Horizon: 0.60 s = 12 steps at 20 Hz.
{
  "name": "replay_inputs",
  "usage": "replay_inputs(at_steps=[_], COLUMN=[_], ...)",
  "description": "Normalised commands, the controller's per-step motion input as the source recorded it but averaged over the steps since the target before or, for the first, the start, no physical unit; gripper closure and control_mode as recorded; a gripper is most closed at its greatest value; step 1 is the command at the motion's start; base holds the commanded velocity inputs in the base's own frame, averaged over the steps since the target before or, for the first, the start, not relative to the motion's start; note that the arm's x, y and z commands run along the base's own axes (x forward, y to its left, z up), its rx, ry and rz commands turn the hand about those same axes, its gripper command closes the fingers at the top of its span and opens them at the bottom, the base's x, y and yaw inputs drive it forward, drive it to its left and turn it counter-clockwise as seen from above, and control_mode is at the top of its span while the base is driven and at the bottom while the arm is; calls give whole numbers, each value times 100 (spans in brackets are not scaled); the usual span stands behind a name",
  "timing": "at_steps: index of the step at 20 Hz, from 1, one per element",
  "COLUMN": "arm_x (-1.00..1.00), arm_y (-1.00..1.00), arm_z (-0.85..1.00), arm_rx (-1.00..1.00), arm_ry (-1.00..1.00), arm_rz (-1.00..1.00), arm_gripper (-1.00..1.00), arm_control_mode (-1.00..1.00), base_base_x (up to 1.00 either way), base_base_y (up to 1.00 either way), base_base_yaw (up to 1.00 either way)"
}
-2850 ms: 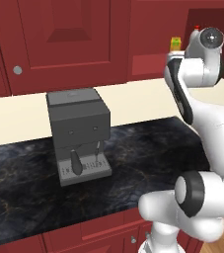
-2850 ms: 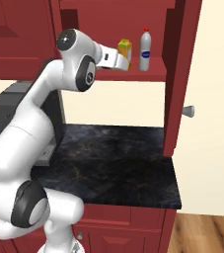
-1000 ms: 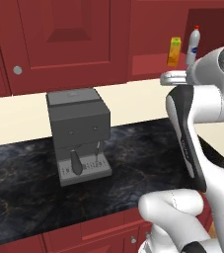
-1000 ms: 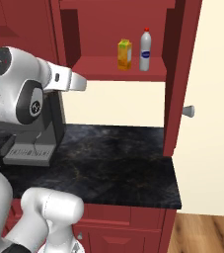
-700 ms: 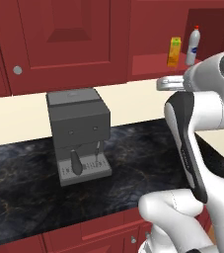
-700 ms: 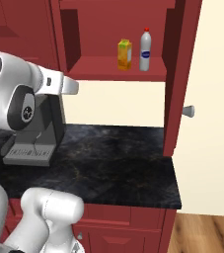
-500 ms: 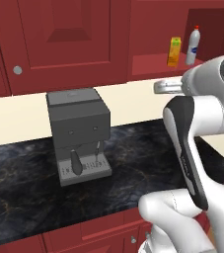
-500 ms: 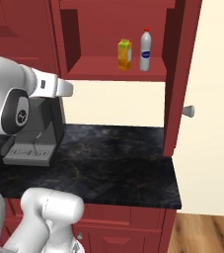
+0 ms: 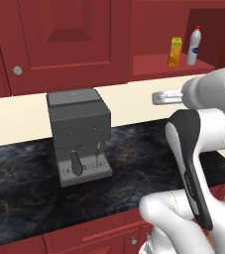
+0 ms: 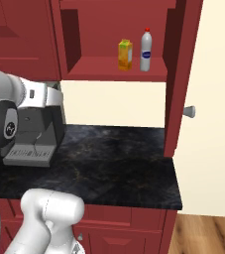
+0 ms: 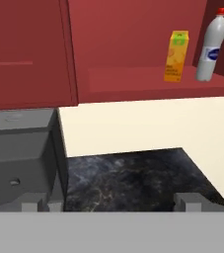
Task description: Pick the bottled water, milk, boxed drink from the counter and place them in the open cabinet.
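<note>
box (image 10: 125, 54) and bottle (image 10: 145, 43) stand in the cabinet (image 10: 111, 69); milk remains. gripper (image 11: 111, 200) is wide, empty: search beside the coffee machine (image 9: 79, 134), approach low.

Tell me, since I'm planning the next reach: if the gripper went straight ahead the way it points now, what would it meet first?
Probably the cream wall under the open cabinet, past the counter. The open gripper aims beside the coffee machine; depth is unclear.

We see a glossy black marbled counter (image 10: 114, 163), dark red cabinet (image 10: 109, 69) wood, a grey coffee machine (image 9: 79, 134), an orange-yellow drink box (image 11: 175, 57) with a green top, and a whitish bottle (image 11: 210, 47) with red cap and blue label.
</note>
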Motion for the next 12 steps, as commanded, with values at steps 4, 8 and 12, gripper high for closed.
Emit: replay_inputs(at_steps=[4, 8, 12], arm_x=[-26, -21, -23], arm_y=[6, 4, 6], arm_z=[-17, -12, -11], arm_rx=[0, 0, 0], arm_ry=[0, 0, 0], arm_rz=[4, 3, 1], arm_gripper=[-100, -100, -100], arm_control_mode=[-100, -100, -100], base_base_x=[0, 0, 0], base_base_y=[0, 0, 0], base_base_yaw=[0, 0, 0])
